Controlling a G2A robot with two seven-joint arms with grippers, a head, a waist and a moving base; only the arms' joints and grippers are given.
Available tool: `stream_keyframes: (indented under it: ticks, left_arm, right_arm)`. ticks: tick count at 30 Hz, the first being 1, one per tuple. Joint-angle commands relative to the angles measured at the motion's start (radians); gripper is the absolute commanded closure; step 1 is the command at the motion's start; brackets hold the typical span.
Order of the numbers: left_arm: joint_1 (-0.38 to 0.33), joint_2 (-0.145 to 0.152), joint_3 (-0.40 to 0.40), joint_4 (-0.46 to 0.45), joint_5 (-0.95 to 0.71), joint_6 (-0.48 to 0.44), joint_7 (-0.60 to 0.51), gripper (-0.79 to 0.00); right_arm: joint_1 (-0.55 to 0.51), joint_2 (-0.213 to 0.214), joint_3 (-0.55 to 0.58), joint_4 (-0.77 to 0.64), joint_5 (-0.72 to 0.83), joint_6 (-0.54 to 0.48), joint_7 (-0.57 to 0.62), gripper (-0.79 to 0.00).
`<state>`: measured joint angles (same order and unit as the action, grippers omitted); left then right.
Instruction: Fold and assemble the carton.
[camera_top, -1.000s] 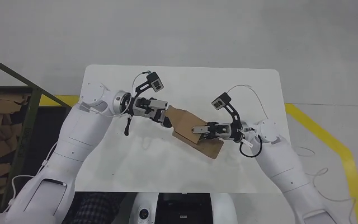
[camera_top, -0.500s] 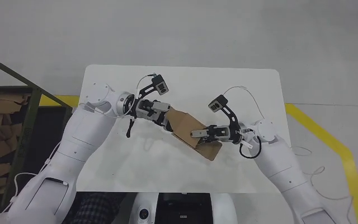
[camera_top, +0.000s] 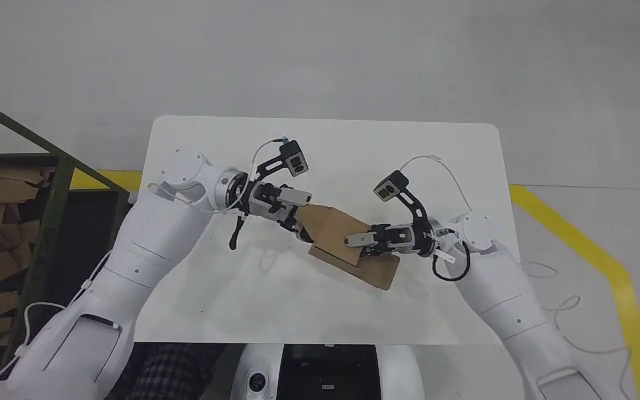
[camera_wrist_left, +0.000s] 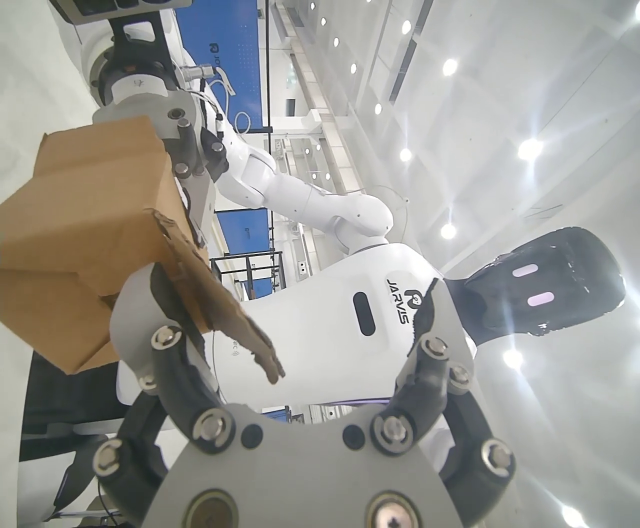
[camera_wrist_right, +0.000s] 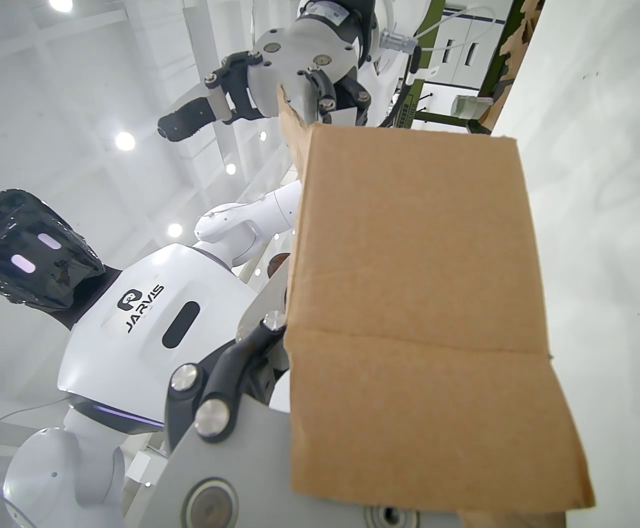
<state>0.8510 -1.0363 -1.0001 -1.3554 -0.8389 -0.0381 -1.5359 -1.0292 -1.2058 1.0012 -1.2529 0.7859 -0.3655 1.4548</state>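
1. Carton (camera_top: 345, 245): a brown corrugated carton, partly erected, sits near the middle of the white surface (camera_top: 440, 160). It is tilted, with one lower edge towards the surface. A crease runs across its broad side panel. One end flap (camera_wrist_left: 215, 300) has a ragged edge and projects from the carton's end on the left arm's side.

2. Right gripper (camera_top: 352, 240): it is at the carton end opposite the flap and is clamped on a carton wall. In the right wrist view, one finger (camera_wrist_right: 257, 315) shows beside the panel's left edge, its tip going behind it. The panel hides the opposing finger.

3. Left gripper (camera_top: 298, 215): it is at the flap end of the carton, with its jaws spread wide and nothing clamped between them. In the left wrist view, the flap rests against the pad of one finger (camera_wrist_left: 150, 295). The other finger (camera_wrist_left: 430, 310) is well apart from the carton.

4. Surroundings: a dark green frame (camera_top: 30, 200) holding flat cardboard stands well apart from the carton, beyond the left arm. A yellow floor line (camera_top: 545, 210) runs beyond the right arm, also well apart from the carton.
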Motion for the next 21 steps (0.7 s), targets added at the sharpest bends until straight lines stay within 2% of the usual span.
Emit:
stream_keyframes:
  ticks: [1, 5, 9, 21]
  left_arm:
    - [-0.002, 0.005, -0.016, 0.017, 0.001, -0.013, 0.000, -0.785]
    - [0.001, 0.017, -0.046, 0.026, 0.020, -0.018, 0.000, -0.785]
    - [-0.001, 0.029, -0.063, 0.023, 0.125, -0.029, 0.007, -0.785]
    - [0.003, 0.044, -0.042, -0.073, 0.301, -0.040, 0.000, -0.785]
  right_arm:
    - [-0.001, 0.001, 0.002, 0.002, -0.001, 0.003, 0.002, 0.000]
    - [-0.004, 0.002, 0.008, 0.001, -0.007, 0.007, 0.007, 0.000]
    - [-0.006, 0.004, 0.011, -0.009, -0.019, 0.011, 0.011, 0.000]
    - [-0.010, 0.006, 0.014, -0.024, -0.048, 0.032, 0.001, 0.000]
